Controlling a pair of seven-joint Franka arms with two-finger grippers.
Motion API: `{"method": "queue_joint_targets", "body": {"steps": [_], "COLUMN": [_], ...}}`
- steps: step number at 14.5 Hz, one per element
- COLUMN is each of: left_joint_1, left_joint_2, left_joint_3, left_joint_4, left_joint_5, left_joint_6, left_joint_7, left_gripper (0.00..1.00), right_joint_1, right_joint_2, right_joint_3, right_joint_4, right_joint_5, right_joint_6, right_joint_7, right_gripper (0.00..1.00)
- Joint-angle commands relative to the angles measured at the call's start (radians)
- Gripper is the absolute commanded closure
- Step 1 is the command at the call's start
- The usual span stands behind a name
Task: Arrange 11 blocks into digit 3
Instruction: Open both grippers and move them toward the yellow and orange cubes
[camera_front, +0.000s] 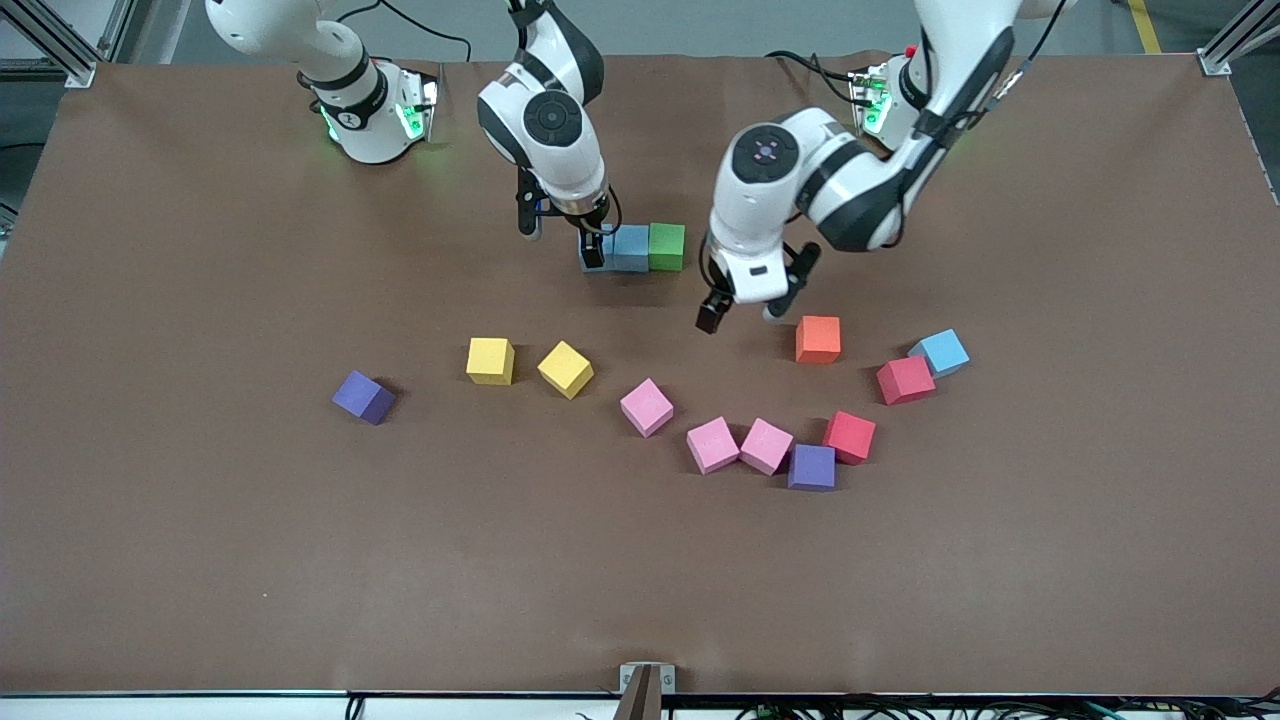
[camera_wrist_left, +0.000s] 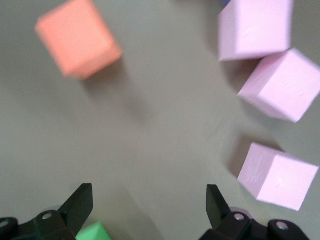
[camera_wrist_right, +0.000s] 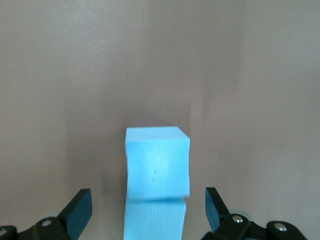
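Note:
A light blue block touches a green block toward the robots' bases. My right gripper is open beside the blue block, which shows between its fingertips with a gap on each side. My left gripper hangs open and empty over bare table beside the orange block. Loose on the table lie two yellow blocks, three pink, two purple and another light blue.
Two red cubes lie among the loose blocks: one touches the purple and pink cluster, the other touches the second light blue block. A metal bracket sits at the table's edge nearest the front camera.

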Motion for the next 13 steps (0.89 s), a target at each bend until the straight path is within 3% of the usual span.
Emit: {"method": "queue_joint_targets", "body": {"steps": [1,4,6,10,13], "left_joint_1": [0.054,0.137,0.161,0.192,0.194], "left_joint_2": [-0.039,-0.041,-0.038,-0.03,-0.032], "left_joint_3": [-0.007,-0.008,-0.007,-0.005,-0.004], "left_joint_4": [-0.012,-0.018,-0.023,-0.069,-0.104], "left_joint_5": [-0.021,-0.019,-0.018,-0.007,-0.007], "left_joint_6": [-0.022,-0.044,-0.062,-0.064,-0.056], "left_joint_7": [0.215,0.428,0.58,0.853,1.079], "left_gripper": [0.0,0.0,0.0,0.0,0.0], "right_joint_1": [-0.066,-0.13,-0.191,-0.277,-0.322], "right_joint_2": [-0.007,0.003,0.042,0.198,0.301], "right_joint_3": [0.004,0.002,0.002,0.004,0.004], "right_joint_4": [0.088,0.133,0.165,0.327,0.435], "right_joint_5": [0.008,0.003,-0.048,-0.193,-0.21], "right_joint_6": [-0.087,-0.087,-0.078,-0.087,-0.078], "right_joint_7": [-0.128,-0.505,-0.765,-0.937,-1.009], "right_gripper": [0.0,0.0,0.0,0.0,0.0]}}
